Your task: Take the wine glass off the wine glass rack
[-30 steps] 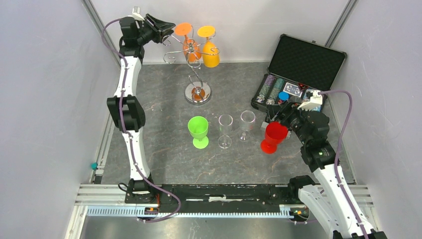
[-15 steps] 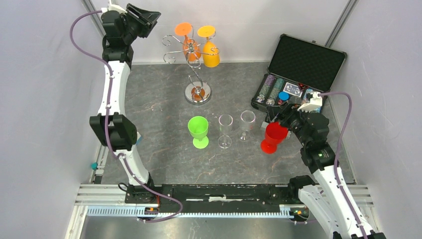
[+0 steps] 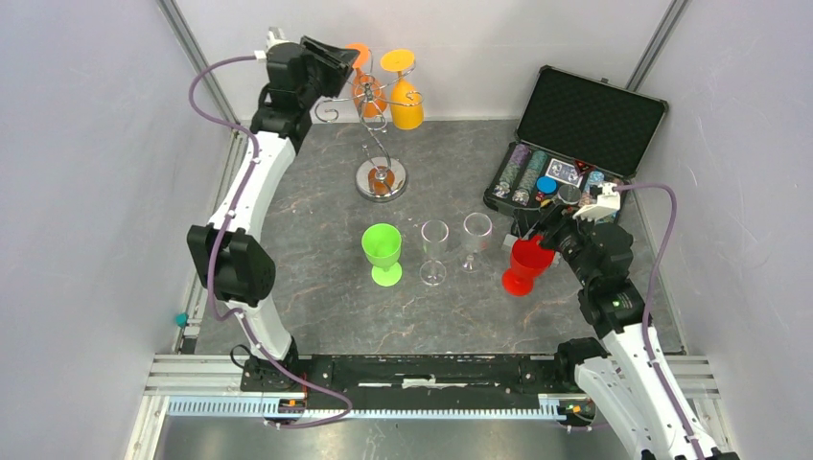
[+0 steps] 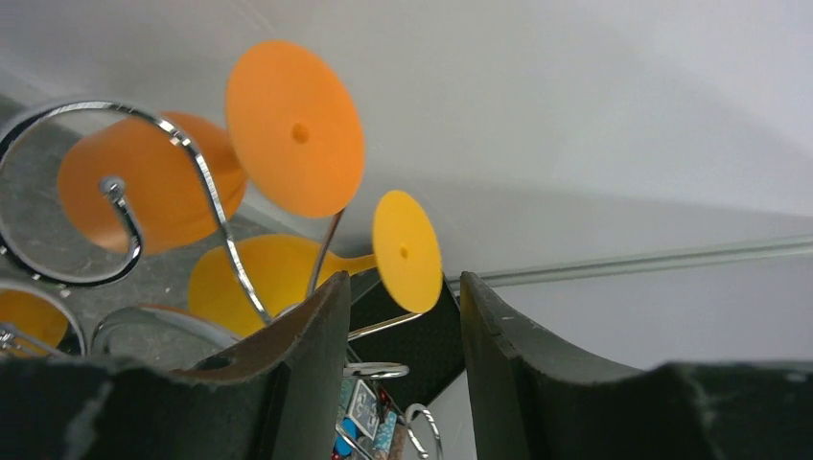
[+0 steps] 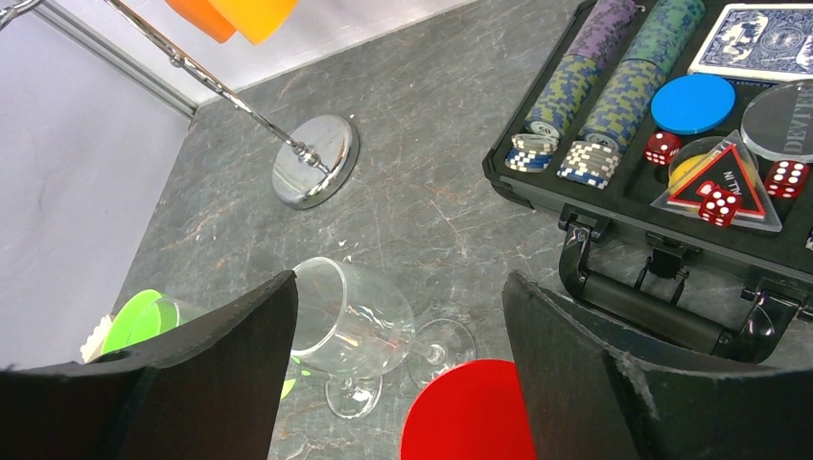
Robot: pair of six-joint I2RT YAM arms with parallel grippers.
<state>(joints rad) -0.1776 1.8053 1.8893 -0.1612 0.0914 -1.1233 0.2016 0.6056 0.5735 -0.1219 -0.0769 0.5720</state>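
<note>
Wine glass rack (image 3: 381,179): it stands at the far middle of the table (image 3: 316,297), with two glasses hanging bowl-down from its scroll arms
Orange glass (image 3: 364,93): your target, I judge; it hangs on the side nearest the left arm, foot disc on top, with the yellow glass (image 3: 406,105) just beside it
Left gripper (image 3: 337,59): high at the rack top beside the orange foot, jaws parted with nothing between them, so it grasps nothing
Right gripper (image 3: 539,241): spread wide above and beside the rim of the red glass (image 3: 525,264), well apart from the rack; a gap shows beside one finger, so I judge it unclenched
Step in hand: bringing the left jaws onto the orange glass; the take-off is not yet begun
Doing it well: aim for the stem just under the foot, not the disc edge, and close gently; draw the glass out along the scroll's open end rather than straight up, since the foot would likely catch on the wire; go slowly so the rack does not tip, and keep off the yellow glass
Hidden: in the top view the gripper covers part of the orange foot, so you cannot tell whether they touch; in the left wrist view the fingers (image 4: 307,364) block the lower frame
Hard to read: which way the scroll opens, and which curl carries which stem
</note>
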